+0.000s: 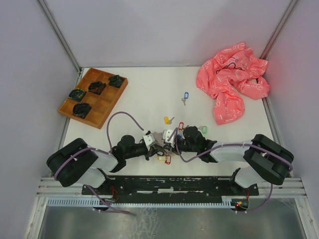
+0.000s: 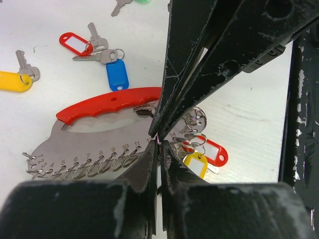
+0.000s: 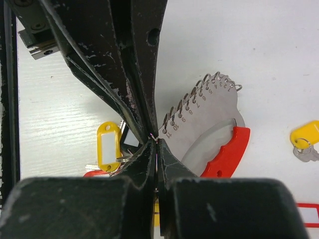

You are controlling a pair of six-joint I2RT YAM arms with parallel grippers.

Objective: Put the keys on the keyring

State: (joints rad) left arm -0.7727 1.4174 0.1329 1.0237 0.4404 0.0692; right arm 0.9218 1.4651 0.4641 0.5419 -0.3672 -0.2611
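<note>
Steel keyring [image 2: 94, 144] edge meets my left gripper [image 2: 158, 143] and right gripper [image 3: 157, 141], both jaws pressed together, probably steadying a ring.

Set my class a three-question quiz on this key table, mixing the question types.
1. True or false: the keyring has a red handle.
2. In the top view, which tag colour is on the key farthest from the arm bases? A green, B blue, C yellow.
3. How many dark coiled items sit in the wooden tray?
Key: 1 true; 2 B; 3 four.
</note>
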